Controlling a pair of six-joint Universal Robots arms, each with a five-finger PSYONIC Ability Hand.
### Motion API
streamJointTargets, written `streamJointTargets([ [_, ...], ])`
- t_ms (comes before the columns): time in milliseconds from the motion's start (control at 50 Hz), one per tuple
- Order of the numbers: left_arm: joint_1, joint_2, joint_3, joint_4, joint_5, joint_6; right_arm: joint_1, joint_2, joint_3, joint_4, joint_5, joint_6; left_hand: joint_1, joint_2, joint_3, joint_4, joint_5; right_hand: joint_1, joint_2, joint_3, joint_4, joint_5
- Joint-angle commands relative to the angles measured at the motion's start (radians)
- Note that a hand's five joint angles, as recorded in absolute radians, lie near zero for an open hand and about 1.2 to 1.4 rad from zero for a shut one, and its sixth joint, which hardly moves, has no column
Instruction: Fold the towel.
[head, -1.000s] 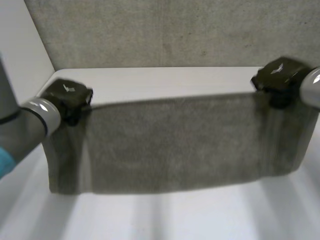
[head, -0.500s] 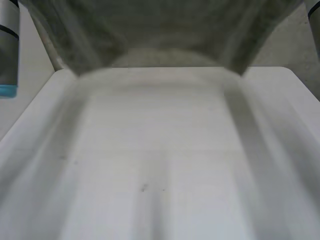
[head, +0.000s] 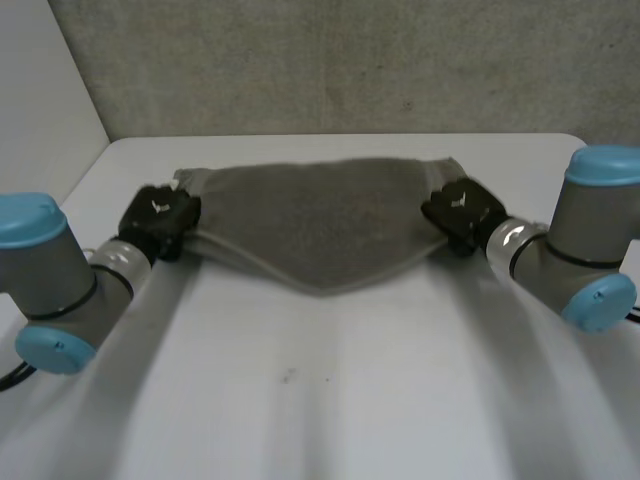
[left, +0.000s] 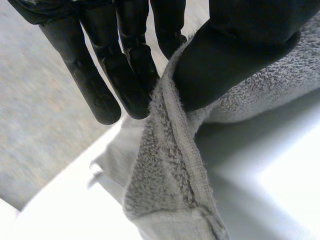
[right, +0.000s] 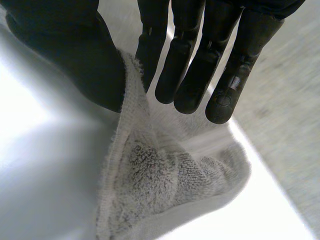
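Head view is showing the grey towel (head: 315, 220) stretching over the far part of the white worktop (head: 330, 390), its near edge sagging to a point in the middle. The left robot hand (head: 160, 222) is reaching in low at the towel's left end and the right robot hand (head: 460, 212) at its right end, both forearms angling inward. In each wrist view, straight fingers (left: 127, 75) and the thumb (left: 240, 45) are pinching the towel's hem between them.

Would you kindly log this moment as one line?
grey terry towel: spread between hands over white table | left hand: pinches left end | right hand: pinches right end
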Motion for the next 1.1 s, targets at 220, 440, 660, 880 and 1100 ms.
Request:
streamJointTargets([
  [220, -0.016, 0.064, -0.073, -0.046, -0.006, 0.108, -0.104, 0.036, 0.01, 0.122, 0.013, 0.21, 0.192, 0.178, 0.18, 0.179, 0.181, -0.283, -0.402, -0.416, -0.423, -0.337],
  [440, -0.014, 0.054, -0.084, -0.046, -0.003, 0.079, -0.158, 0.053, 0.011, 0.12, -0.001, 0.351, 0.192, 0.178, 0.18, 0.179, 0.181, -0.367, -0.485, -0.5, -0.506, -0.42],
  [660, -0.008, 0.024, -0.087, -0.039, -0.004, 0.079, -0.167, 0.016, 0.025, 0.12, -0.003, 0.353, 0.157, 0.143, 0.145, 0.145, 0.146, 0.337, 0.219, 0.204, 0.197, 0.284],
  [880, 0.041, -0.015, -0.079, -0.035, -0.007, 0.084, -0.169, -0.051, 0.06, 0.123, -0.006, 0.322, -0.136, -0.15, -0.148, -0.149, -0.147, 0.337, 0.219, 0.204, 0.197, 0.284],
  [1100, 0.056, -0.003, -0.098, -0.049, -0.012, 0.091, -0.169, -0.062, 0.077, 0.126, 0.011, 0.22, -0.201, -0.215, -0.214, -0.214, -0.212, 0.337, 0.219, 0.204, 0.197, 0.284],
])
